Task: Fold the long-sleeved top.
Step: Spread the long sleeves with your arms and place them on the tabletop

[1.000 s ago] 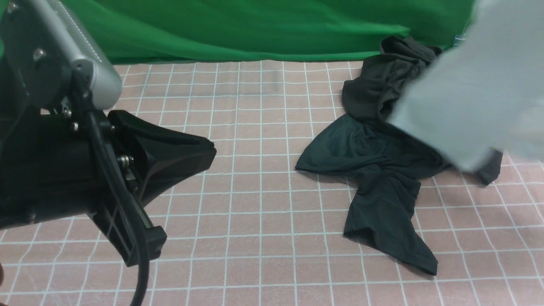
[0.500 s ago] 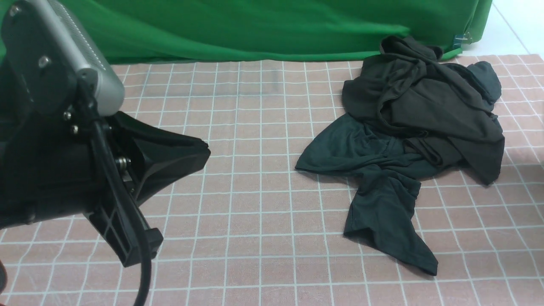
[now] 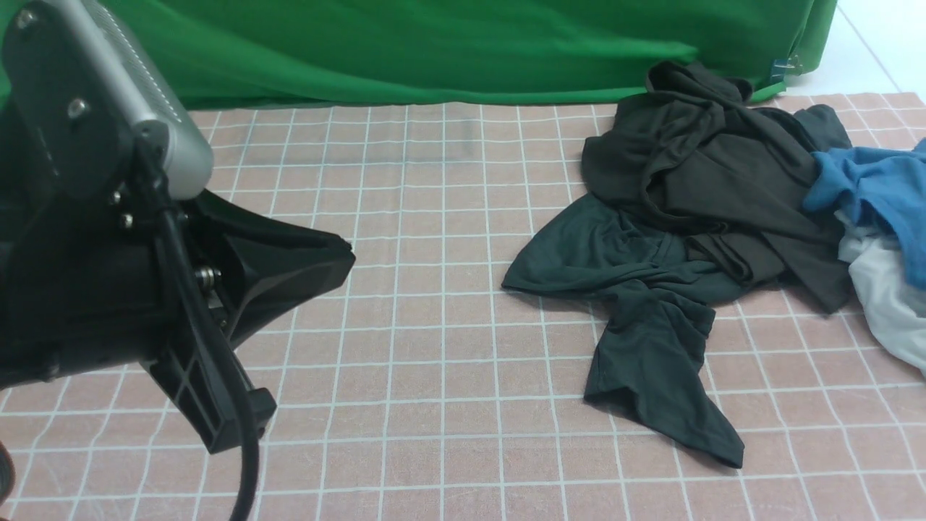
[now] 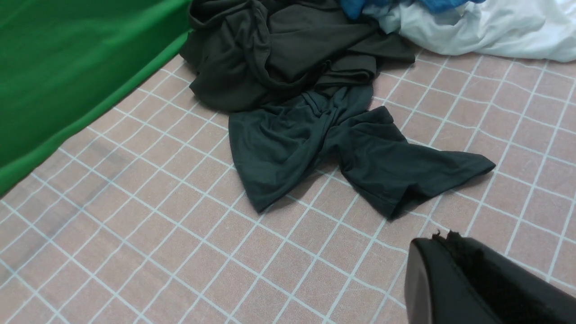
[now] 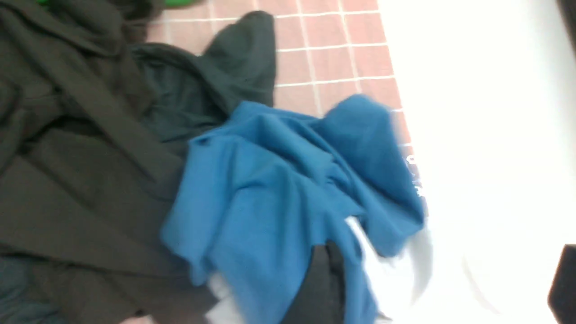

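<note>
Tabletop [image 3: 434, 217]: covered in a pink cloth ruled with a white grid, lying flat.

Far side: green backdrop cloth [image 3: 434, 51], wrinkled, its hem resting on the tabletop. A pale floor [image 3: 875, 43] shows past its right end.

Left arm [image 3: 108, 239]: fills the near left of the front view.

Heap of clothes: far right.
- The long-sleeved top [image 3: 731, 174]: brownish black and crumpled. It takes the far part of the heap, up against the backdrop hem.
- Dark teal-grey garment [image 3: 636, 289]: spreads from under the top toward the near side, one wide end reaching nearest.
- Blue shirt [image 3: 868, 188] and white garment [image 3: 882, 289]: at the right edge. The blue one touches the top.

Left end effector [image 4: 450, 265]: fingers together, gripping nothing, apart from the clothes.

Right end effector [image 5: 564, 144]: the view is blurred. Two dark finger parts stand wide apart at the view's edge, with nothing clamped between them.

Writing: small white marks [image 5: 414, 173] beside the blue shirt, too blurred to read.
</note>
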`<state>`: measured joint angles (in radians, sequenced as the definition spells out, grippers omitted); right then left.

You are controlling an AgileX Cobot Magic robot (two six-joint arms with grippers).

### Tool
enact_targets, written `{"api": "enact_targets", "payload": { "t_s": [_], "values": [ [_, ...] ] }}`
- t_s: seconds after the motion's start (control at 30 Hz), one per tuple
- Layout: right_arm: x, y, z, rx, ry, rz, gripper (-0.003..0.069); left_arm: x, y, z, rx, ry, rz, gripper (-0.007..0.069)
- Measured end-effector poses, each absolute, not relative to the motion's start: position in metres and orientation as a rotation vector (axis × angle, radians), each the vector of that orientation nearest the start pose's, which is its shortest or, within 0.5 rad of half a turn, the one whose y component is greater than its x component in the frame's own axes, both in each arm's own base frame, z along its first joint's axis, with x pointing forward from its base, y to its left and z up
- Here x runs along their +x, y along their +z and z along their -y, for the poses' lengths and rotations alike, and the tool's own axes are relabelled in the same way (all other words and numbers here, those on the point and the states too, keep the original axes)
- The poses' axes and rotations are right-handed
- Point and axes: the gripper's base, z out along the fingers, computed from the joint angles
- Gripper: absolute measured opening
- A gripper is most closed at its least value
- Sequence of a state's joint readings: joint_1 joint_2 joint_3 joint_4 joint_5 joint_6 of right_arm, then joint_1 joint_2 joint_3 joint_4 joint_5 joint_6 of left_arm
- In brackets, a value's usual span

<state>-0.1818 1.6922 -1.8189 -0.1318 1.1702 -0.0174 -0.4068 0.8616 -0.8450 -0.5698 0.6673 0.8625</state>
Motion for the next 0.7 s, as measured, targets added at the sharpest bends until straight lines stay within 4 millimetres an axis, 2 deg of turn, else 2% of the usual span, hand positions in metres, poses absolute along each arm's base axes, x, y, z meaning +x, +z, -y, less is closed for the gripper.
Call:
{"api": "enact_targets", "payload": {
  "t_s": [0.1,0.17,0.23,0.27,0.33,0.37,0.4,0.5,0.53,0.57,0.6,0.63,0.7],
  "values": [
    [0.361,0.398,0.047,0.085,-0.191,-2.526,0.0570,0.143,0.360,0.095,0.994,-0.359,-1.816,0.0021],
    [0.365,0.388,0.020,-0.022,-0.123,-2.541,0.0552,0.143,0.360,0.095,0.993,-0.359,-1.815,0.0021],
    [0.369,0.366,-0.012,-0.136,-0.051,-2.565,0.0550,0.143,0.360,0.095,0.993,-0.358,-1.816,0.0021],
    [0.370,0.361,-0.018,-0.157,-0.041,-2.567,0.0551,0.143,0.360,0.095,0.993,-0.358,-1.816,0.0021],
    [0.378,0.327,-0.046,-0.250,0.006,-2.552,0.0582,0.143,0.360,0.095,0.993,-0.358,-1.816,0.0021],
    [0.379,0.323,-0.049,-0.260,0.010,-2.552,0.0589,0.143,0.360,0.095,0.993,-0.358,-1.816,0.0021],
    [0.386,0.303,-0.058,-0.269,0.028,-2.544,0.0608,0.143,0.360,0.095,0.993,-0.358,-1.816,0.0021],
    [0.409,0.273,-0.066,-0.223,0.053,-2.502,0.0640,0.143,0.360,0.095,0.993,-0.358,-1.816,0.0021],
    [0.411,0.271,-0.066,-0.221,0.054,-2.500,0.0641,0.143,0.360,0.095,0.993,-0.358,-1.816,0.0021],
    [0.426,0.255,-0.068,-0.205,0.058,-2.484,0.0646,0.143,0.360,0.095,0.993,-0.358,-1.816,0.0021],
    [0.427,0.252,-0.068,-0.206,0.058,-2.491,0.0646,0.143,0.360,0.095,0.993,-0.358,-1.816,0.0021],
    [0.442,0.238,-0.068,-0.188,0.059,-2.479,0.0648,0.143,0.360,0.095,0.992,-0.358,-1.815,0.0021],
    [0.461,0.224,-0.068,-0.175,0.060,-2.456,0.0649,0.143,0.360,0.094,0.994,-0.355,-1.815,0.0021]
  ]
}}
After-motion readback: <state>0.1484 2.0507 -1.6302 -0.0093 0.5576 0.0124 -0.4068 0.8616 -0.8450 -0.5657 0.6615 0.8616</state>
